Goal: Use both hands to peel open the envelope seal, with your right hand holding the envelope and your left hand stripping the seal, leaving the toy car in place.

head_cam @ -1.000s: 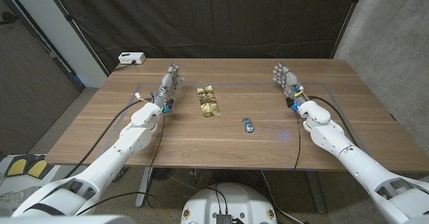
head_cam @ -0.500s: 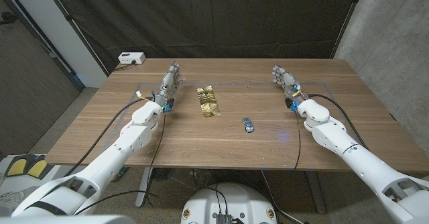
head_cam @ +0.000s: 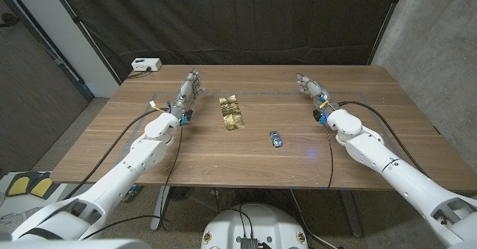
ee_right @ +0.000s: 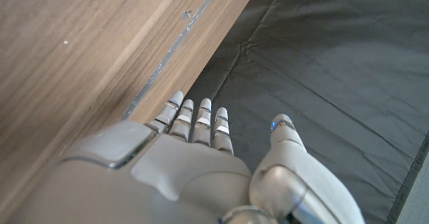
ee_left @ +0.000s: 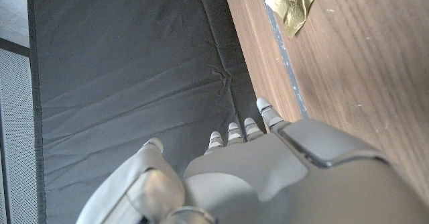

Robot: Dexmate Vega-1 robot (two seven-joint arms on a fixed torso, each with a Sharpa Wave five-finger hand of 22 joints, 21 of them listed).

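Observation:
A crinkled gold envelope [head_cam: 231, 112] lies on the wooden table [head_cam: 223, 152], a little left of the middle; a corner of the envelope [ee_left: 293, 3] also appears in the left wrist view. A small blue toy car [head_cam: 276, 138] sits to the envelope's right, nearer the front edge. My left hand [head_cam: 188, 92] is left of the envelope, fingers stretched out and holding nothing. My right hand [head_cam: 313, 89] is at the far right of the car, fingers extended, holding nothing. Both wrist views show each hand's palm, my left hand [ee_left: 268, 177] and my right hand [ee_right: 174, 177], with straight fingers.
A white box [head_cam: 145, 65] with a cable sits at the table's back left corner. A dark curtain [head_cam: 238, 18] hangs behind the table. Faint tape lines [head_cam: 261, 92] mark a rectangle on the tabletop.
My right hand has shifted slightly left, toward the table's middle. The left hand, envelope and car have stayed put.

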